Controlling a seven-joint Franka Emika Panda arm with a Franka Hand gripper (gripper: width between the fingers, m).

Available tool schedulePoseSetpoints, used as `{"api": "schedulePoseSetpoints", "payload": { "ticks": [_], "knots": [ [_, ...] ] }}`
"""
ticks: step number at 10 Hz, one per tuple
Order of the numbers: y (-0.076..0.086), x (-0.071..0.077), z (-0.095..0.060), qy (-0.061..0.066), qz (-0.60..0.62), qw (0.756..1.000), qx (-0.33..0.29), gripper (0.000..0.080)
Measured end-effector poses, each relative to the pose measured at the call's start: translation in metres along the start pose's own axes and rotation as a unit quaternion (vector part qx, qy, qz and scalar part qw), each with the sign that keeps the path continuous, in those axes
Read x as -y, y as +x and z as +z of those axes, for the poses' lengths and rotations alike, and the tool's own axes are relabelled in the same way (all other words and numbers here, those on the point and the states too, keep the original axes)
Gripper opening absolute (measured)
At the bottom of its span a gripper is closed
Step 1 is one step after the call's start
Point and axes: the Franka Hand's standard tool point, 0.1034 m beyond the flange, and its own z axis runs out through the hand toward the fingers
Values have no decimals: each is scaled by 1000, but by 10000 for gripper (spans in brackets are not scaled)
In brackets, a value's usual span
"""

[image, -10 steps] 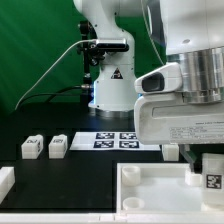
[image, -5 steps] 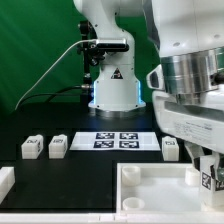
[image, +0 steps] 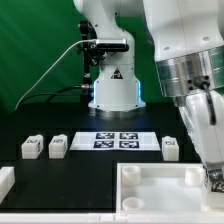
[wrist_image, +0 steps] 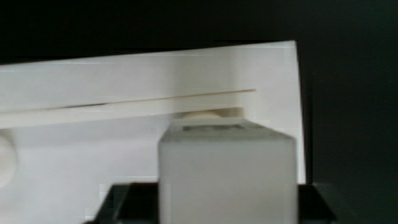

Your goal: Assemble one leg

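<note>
My gripper is shut on a leg, a small white block with a black-and-white tag. It holds it low at the far right corner of the large white tray-like piece, at the exterior view's right edge. In the wrist view the leg stands upright between my dark fingers, with the tray's white surface behind it. I cannot tell whether the leg touches the tray. Three more legs lie on the black table: two at the left and one at the right.
The marker board lies flat in the middle of the table in front of the arm's base. A white block sits at the exterior view's lower left edge.
The arm has swung toward the exterior view's right and turned. The gripper and the held leg have sunk lower at the tray's right corner.
</note>
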Motion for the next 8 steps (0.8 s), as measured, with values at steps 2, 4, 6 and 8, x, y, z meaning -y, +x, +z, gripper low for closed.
{"api": "schedulePoseSetpoints", "payload": {
  "ticks": [2, 4, 6, 8],
  "knots": [
    [0, 0, 0, 0, -31, 1000, -1, 565],
    [-5, 5, -2, 6, -252, 968, -9, 623],
    [-2, 5, -2, 5, -347, 938, -10, 648],
    [-2, 5, -2, 2, -436, 900, -12, 649]
  ]
}}
